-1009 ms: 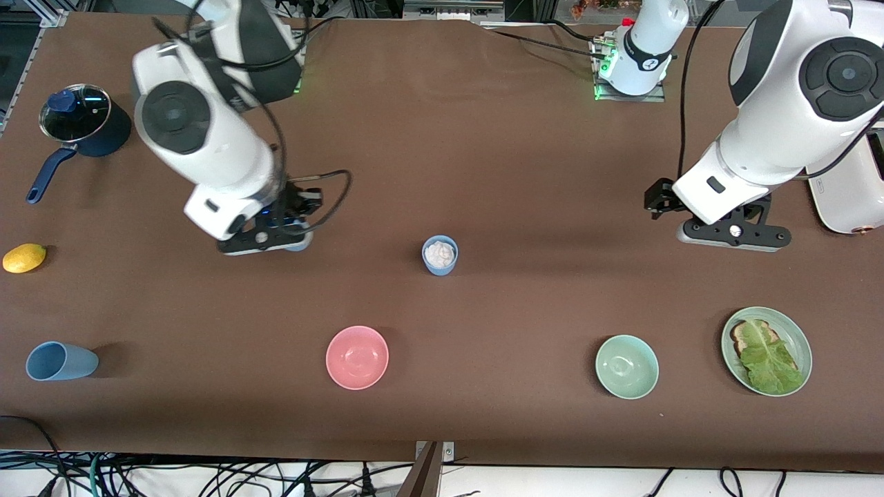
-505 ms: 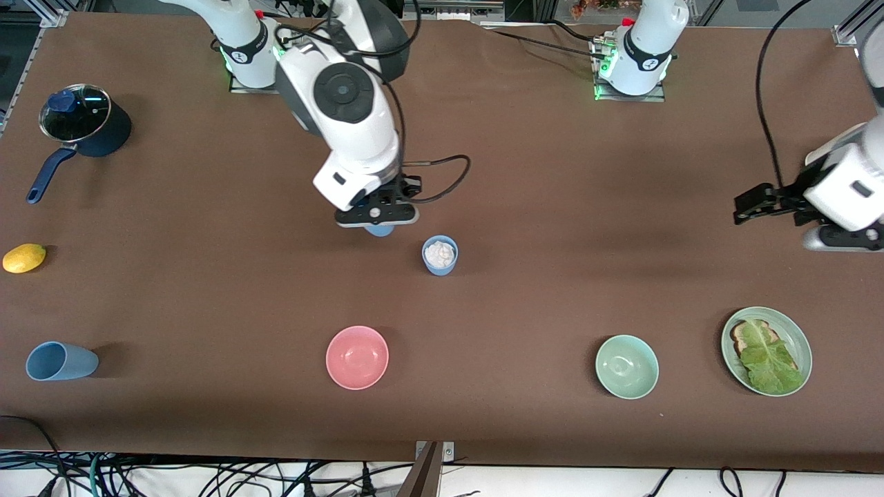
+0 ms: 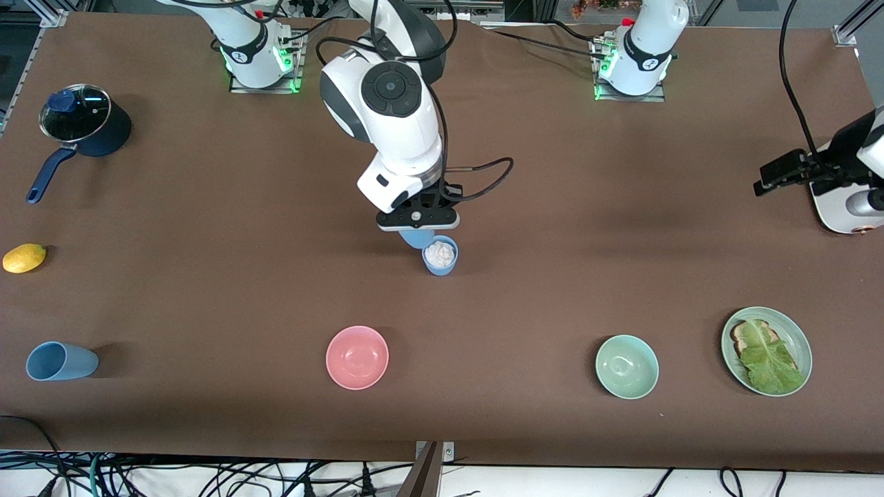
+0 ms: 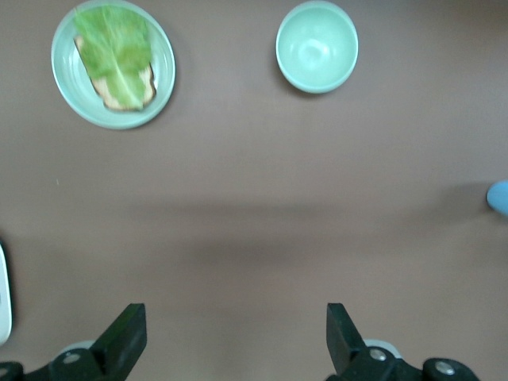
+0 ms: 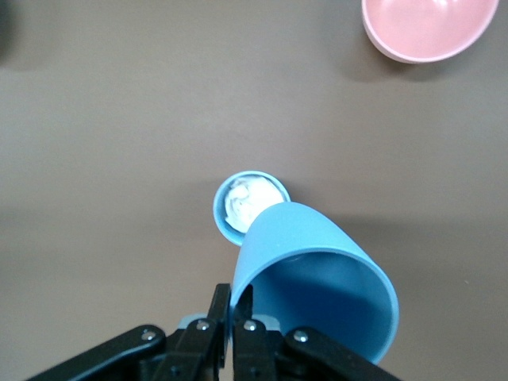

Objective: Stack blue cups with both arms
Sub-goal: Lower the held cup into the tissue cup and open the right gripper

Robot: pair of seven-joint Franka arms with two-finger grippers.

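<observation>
My right gripper [image 3: 417, 222] is shut on the rim of a light-blue cup [image 3: 413, 239] and holds it tilted in the air. It hangs right beside and partly over a second blue cup [image 3: 440, 255], which stands upright mid-table with something white inside. In the right wrist view the fingers [image 5: 219, 305] pinch the held cup's wall [image 5: 317, 274], and the filled cup [image 5: 251, 202] shows below it. A third blue cup [image 3: 61, 361] lies on its side at the right arm's end of the table. My left gripper [image 4: 236, 333] is open and empty, raised at the left arm's end [image 3: 780, 176].
A pink bowl [image 3: 357, 357], a mint-green bowl [image 3: 626, 366] and a green plate [image 3: 798, 336] with lettuce on toast sit nearer the front camera. A dark-blue lidded saucepan [image 3: 83, 121] and a lemon [image 3: 24, 257] are at the right arm's end. A white appliance [image 3: 846, 214] is under the left gripper.
My right arm has carried the blue cup from the right arm's side to the filled cup mid-table. My left arm has drawn back toward its own end of the table.
</observation>
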